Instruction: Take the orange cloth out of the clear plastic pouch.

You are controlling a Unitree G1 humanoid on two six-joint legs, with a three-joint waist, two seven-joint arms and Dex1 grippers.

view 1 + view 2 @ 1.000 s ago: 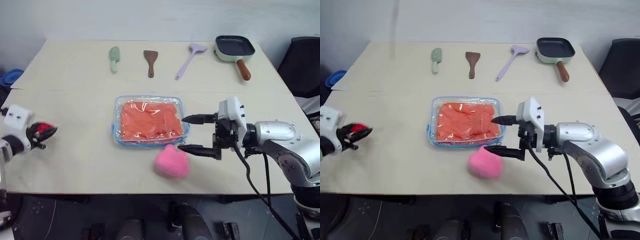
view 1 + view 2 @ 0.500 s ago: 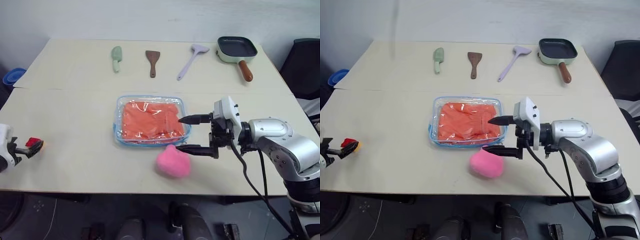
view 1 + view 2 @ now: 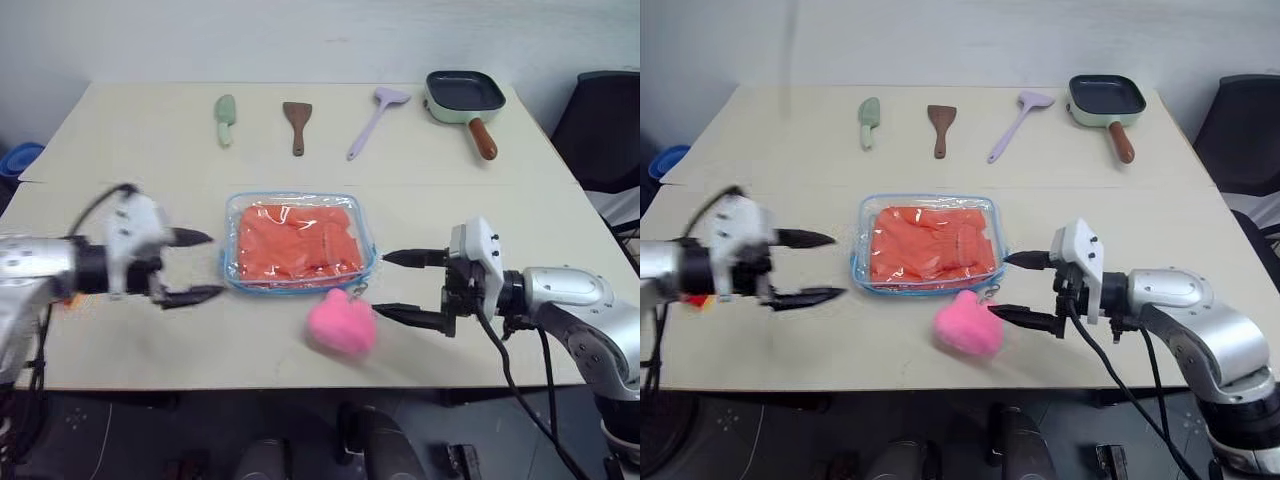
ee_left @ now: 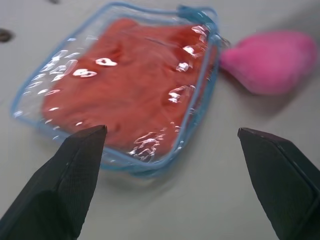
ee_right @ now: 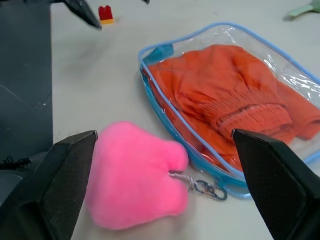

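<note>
The clear plastic pouch [image 3: 236, 264] with light blue edging lies flat at mid-table, and the folded orange cloth [image 3: 300, 240] is inside it. My left gripper [image 3: 213, 265] hovers open just left of the pouch, pointing at its left side, with nothing between its fingers. My right gripper [image 3: 381, 284] is open and empty just right of the pouch's near right corner. In the left wrist view the pouch [image 4: 202, 95] and the cloth [image 4: 125, 95] lie ahead between the fingers [image 4: 75, 175]. The right wrist view shows the cloth's gathered hem [image 5: 250, 117].
A fluffy pink heart plush [image 3: 342, 322] with a metal clasp [image 5: 205, 189] lies against the pouch's near right corner, under my right gripper. A small red block [image 5: 105, 12] sits at the table's left. Three spatulas [image 3: 297, 120] and a pan [image 3: 467, 95] line the far edge.
My left arm swung in from the table's left edge to the pouch's left side; its gripper opened and left the red block behind. My right gripper drew back slightly to the right.
</note>
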